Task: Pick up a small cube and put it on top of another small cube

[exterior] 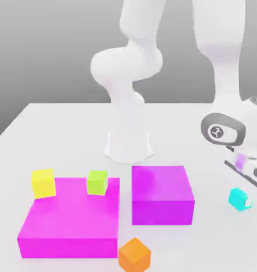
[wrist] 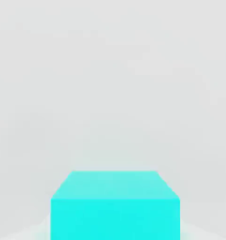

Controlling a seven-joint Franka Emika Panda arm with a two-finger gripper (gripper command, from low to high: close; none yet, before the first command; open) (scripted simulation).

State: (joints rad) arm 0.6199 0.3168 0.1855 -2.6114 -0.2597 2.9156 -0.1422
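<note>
White tabletop gleaming, and near its right edge the gripper is pinching the turquoise cube, any off-centre bite possibly risking a twisting slip!

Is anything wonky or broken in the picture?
Nothing looks spilled or broken. The orange cube is turned so a corner points toward us, unlike the yellow cube and the lime-green cube on the wide magenta block. It's a bit askew, but not damaged.
</note>
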